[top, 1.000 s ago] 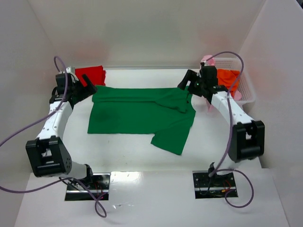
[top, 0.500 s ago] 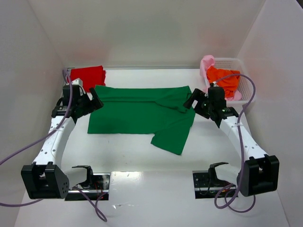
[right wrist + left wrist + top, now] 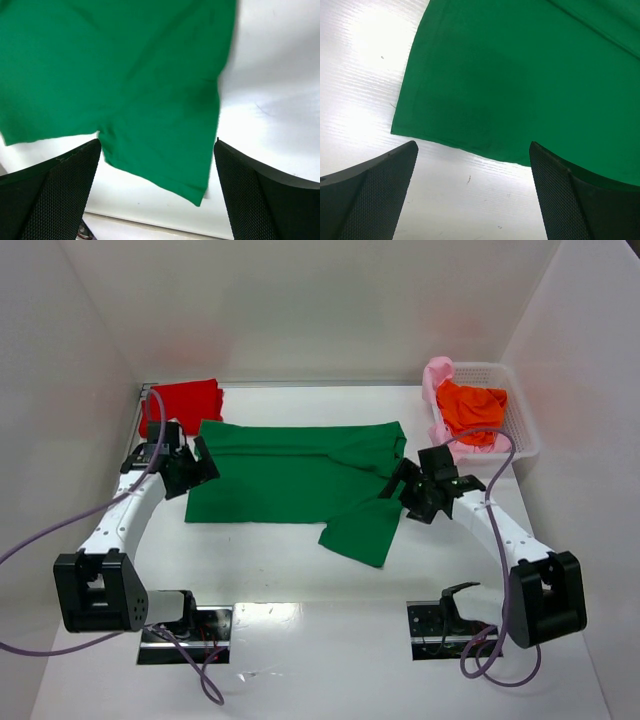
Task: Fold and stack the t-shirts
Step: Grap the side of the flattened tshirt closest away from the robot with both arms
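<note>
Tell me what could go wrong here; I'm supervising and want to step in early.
On the green t-shirt, the near right sleeve sticks out, so a fold now may trap it crookedly. The left gripper and right gripper hang open at the shirt's edges; uneven grabs might skew the cloth.

On the white table [image 3: 270,560] lie a dark green t-shirt [image 3: 290,475], a red t-shirt [image 3: 185,400] and a white mesh basket [image 3: 526,432].

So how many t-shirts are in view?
4: a green one spread mid-table, a red one at the far left corner, an orange one in the basket, a pink one over the basket's left side. Others may hide underneath.
</note>
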{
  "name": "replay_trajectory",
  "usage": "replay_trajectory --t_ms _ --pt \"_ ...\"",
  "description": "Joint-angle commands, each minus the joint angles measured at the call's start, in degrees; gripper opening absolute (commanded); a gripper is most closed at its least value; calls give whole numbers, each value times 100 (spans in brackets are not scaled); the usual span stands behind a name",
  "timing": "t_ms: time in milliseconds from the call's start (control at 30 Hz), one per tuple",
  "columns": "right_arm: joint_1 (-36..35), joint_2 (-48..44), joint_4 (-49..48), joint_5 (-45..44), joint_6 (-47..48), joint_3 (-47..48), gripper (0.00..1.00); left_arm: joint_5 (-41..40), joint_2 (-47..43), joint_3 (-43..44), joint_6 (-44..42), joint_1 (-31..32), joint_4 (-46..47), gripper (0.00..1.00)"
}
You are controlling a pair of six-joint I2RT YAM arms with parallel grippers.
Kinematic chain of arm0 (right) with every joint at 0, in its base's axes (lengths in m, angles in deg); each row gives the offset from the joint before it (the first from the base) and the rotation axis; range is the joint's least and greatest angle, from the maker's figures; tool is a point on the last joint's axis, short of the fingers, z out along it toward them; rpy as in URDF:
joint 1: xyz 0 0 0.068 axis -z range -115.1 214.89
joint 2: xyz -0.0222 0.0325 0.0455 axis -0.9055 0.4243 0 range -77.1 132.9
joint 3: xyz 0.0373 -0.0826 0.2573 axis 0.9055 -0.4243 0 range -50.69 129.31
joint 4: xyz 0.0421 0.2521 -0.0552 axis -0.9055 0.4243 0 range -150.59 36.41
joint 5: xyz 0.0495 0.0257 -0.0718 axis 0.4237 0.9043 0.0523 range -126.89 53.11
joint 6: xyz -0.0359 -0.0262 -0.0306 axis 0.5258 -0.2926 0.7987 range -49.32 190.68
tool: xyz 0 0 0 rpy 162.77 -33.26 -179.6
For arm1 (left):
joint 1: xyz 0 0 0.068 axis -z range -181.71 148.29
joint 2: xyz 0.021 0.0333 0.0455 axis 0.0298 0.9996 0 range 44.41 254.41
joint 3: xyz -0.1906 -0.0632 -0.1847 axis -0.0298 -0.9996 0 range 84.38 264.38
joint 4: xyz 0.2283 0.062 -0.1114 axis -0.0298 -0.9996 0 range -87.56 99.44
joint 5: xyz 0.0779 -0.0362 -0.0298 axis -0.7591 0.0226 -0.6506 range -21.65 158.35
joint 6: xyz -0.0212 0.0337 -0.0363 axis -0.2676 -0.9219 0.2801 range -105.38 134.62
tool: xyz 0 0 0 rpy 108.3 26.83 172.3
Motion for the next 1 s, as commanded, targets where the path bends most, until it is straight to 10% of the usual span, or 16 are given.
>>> replay_trajectory --t_ms 0,333,967 --pt "-115 5 135 -343 -504 -370 99 -13 103 215 138 -122 218 100" --pt "-242 525 -341 -340 -642 -791 97 -79 501 282 190 -352 455 100" --pt "-840 1337 -384 -639 -695 -382 24 -330 501 63 295 -585 442 100"
